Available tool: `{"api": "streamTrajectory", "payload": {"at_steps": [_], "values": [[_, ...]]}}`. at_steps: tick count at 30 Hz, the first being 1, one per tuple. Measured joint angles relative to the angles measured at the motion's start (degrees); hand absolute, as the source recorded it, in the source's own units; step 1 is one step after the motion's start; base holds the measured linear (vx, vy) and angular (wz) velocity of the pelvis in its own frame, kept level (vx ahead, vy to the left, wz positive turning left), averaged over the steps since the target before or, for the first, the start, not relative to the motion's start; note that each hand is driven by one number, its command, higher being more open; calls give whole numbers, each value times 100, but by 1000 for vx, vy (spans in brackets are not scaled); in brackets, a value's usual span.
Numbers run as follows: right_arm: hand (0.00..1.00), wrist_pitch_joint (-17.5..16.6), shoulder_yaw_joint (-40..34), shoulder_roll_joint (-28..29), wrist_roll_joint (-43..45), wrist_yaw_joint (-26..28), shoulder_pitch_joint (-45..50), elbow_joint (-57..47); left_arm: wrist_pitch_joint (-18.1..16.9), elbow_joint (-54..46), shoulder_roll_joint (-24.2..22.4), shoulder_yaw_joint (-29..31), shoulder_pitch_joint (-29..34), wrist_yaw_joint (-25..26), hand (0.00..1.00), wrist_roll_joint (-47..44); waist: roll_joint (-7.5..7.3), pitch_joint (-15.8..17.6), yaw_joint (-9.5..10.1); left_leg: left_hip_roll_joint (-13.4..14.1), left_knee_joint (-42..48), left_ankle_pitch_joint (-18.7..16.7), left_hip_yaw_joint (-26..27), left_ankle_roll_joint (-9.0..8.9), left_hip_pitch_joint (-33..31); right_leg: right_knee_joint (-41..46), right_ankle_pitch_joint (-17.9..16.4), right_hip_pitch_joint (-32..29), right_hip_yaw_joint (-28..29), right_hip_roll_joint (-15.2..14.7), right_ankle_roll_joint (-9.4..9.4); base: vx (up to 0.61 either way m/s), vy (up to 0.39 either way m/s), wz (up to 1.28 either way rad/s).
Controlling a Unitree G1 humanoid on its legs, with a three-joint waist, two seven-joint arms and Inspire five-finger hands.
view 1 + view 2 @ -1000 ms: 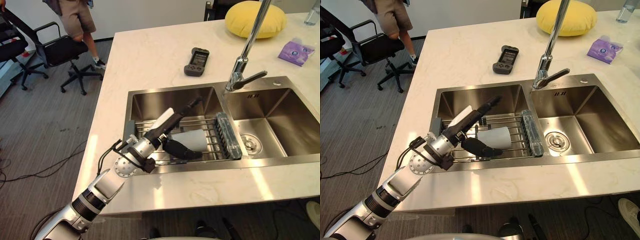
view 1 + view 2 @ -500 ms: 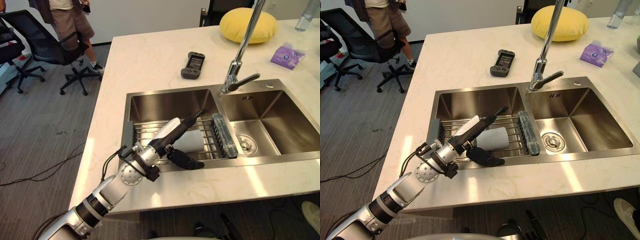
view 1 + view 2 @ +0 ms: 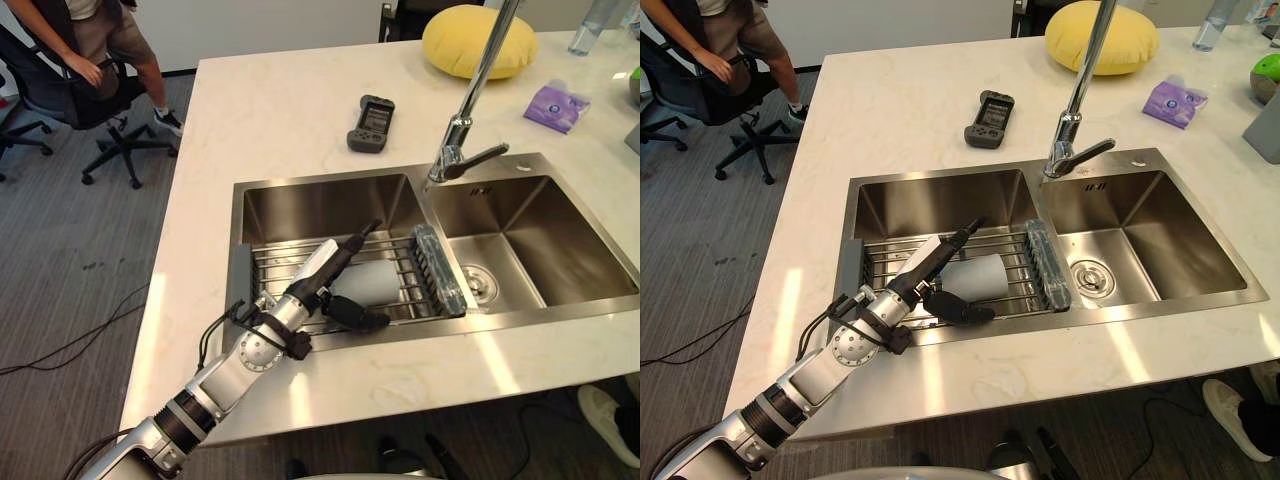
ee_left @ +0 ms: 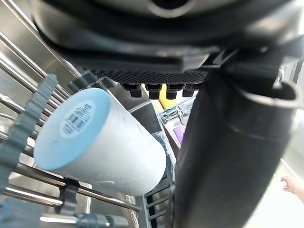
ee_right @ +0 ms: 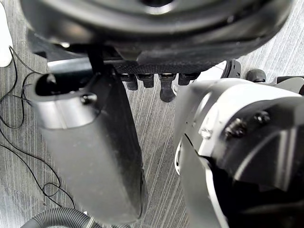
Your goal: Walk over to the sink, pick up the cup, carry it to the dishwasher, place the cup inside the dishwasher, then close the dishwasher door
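A pale blue-white cup (image 3: 378,283) lies on its side on the wire rack (image 3: 275,262) in the sink's left basin (image 3: 330,205). My left hand (image 3: 322,266) reaches into that basin, open. Its straight fingers (image 3: 360,237) stretch over the cup and its dark thumb (image 3: 355,317) lies in front of the cup, by the sink's near rim. In the left wrist view the cup (image 4: 107,145) rests on the rack bars between the fingers (image 4: 156,89) and the thumb (image 4: 223,156), with no grip on it. My right hand (image 5: 156,33) hangs over the grey floor with relaxed fingers, holding nothing.
A tall faucet (image 3: 470,110) stands between the two basins. The rack's dark right end piece is wrapped in clear plastic. On the counter are a black handheld device (image 3: 367,110), a yellow cushion (image 3: 470,40) and a purple packet (image 3: 557,107). A person sits on an office chair (image 3: 80,60) at far left.
The whole view has shifted as the camera moved. My left hand stays over the cup and has sunk a little lower toward the rack, still open.
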Motion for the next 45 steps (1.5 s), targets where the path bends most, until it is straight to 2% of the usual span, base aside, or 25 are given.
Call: {"api": "streamTrajectory", "payload": {"at_steps": [5, 8, 12, 14, 15, 17, 28, 45], "values": [[100, -41, 108, 2, -21, -6, 26, -18, 75, 240, -52, 3, -2, 5, 100, -126, 0, 0, -15, 18, 0, -1, 57, -1, 1, -26, 32, -14, 45, 3, 0, -32, -26, -5], [100, -47, 134, 8, -29, -37, 59, -33, 342, 252, -56, 35, -24, 19, 100, -146, 2, -1, -15, 16, 0, -1, 61, -1, 4, -29, 36, -14, 50, 2, 1, -21, -17, -1], [100, -47, 159, 21, -28, -116, 62, -39, 529, 417, -55, 66, -79, -26, 100, -142, 7, -4, -22, 17, 0, -1, 64, -1, 5, -32, 36, -14, 52, 6, 1, 0, 0, 0], [100, -48, 243, 16, -27, -142, 68, -55, 707, 505, -81, 79, -80, -87, 100, -170, 5, -3, -37, 19, 0, -1, 64, -1, 2, -36, 36, -14, 52, 9, 1, -10, -19, 0], [100, -47, 259, 22, -27, -152, 70, -55, 935, 466, -131, 121, -129, -197, 100, -256, 6, -4, -36, 19, 0, -1, 63, -1, 2, -36, 36, -13, 52, 9, 1, -18, -32, 0], [100, -48, 296, 25, -26, -155, 68, -64, 1048, 470, -133, 123, -171, -270, 100, -271, 6, -4, -46, 20, 0, -1, 64, -1, 3, -36, 36, -13, 52, 10, 1, -10, -16, 0], [100, -46, 585, 11, -10, -220, 74, -134, 1111, 602, -126, 139, -304, -417, 100, -243, 15, -11, -130, 18, 0, 0, 63, -2, 8, -42, 36, -4, 49, 17, 1, -7, -9, 0], [100, -31, 636, 12, 9, -242, 77, -139, 1140, 613, -34, 81, -458, -765, 100, -387, 20, -14, -144, 17, 0, 0, 57, -2, 7, -51, 36, 6, 36, 15, 1, 0, 0, 0]]}}
